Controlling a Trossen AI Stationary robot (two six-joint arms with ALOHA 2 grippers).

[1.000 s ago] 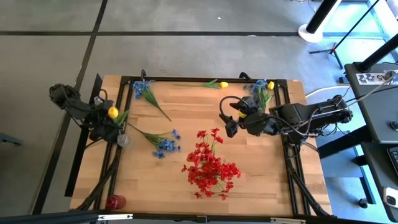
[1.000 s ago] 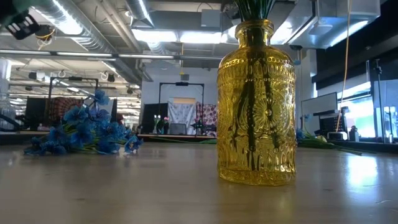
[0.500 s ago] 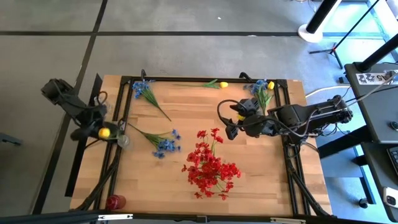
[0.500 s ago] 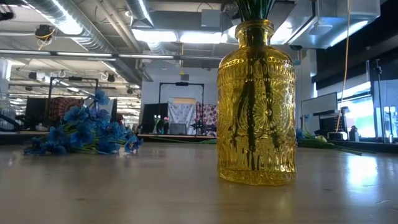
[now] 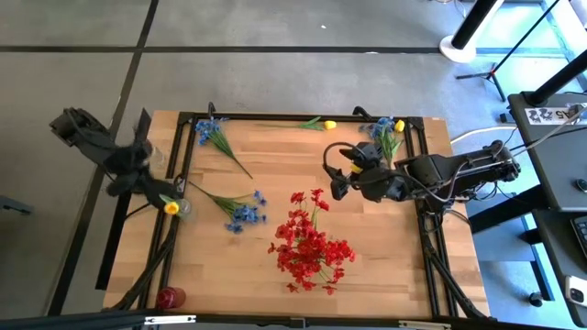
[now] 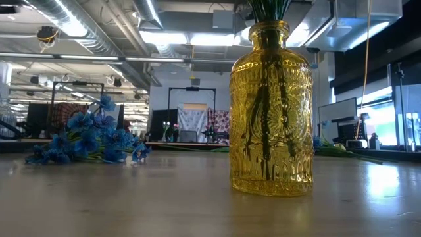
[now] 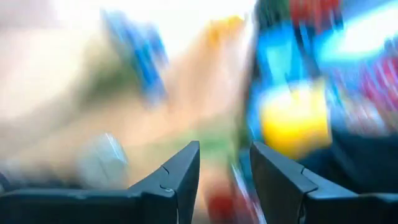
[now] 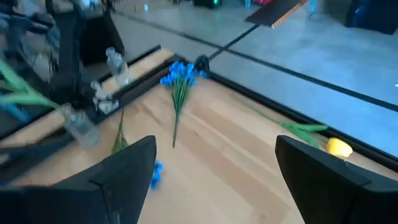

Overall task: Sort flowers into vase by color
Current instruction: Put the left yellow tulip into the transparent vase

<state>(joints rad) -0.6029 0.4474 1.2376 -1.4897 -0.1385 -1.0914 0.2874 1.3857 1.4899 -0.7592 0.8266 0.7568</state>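
Observation:
My left gripper (image 5: 158,193) is at the table's left edge, part open by a yellow flower whose bloom (image 5: 171,208) is right beside a small clear vase (image 5: 182,209); its wrist view is blurred. My right gripper (image 5: 336,181) hovers open over the table's right half, touching nothing. Red flowers (image 5: 312,247) stand with their stems in a yellow glass vase (image 6: 271,108). Blue sprigs lie flat on the table at mid-left (image 5: 240,213) and by the far edge (image 5: 215,133). Another yellow flower (image 5: 328,124) lies at the far edge. My left gripper has nothing between its two fingers. The flower is no longer held up.
A blue sprig with a yellow bloom (image 5: 389,131) lies at the far right corner. A red vase (image 5: 171,297) stands at the near left corner. Black frame rails (image 5: 179,165) run along the table's sides. Bare wood lies between the flowers.
My left gripper has risen a little and turned, letting go of the yellow flower; the bloom has gone from beside the arm to right next to the clear vase. My right gripper has hardly shifted and stays open.

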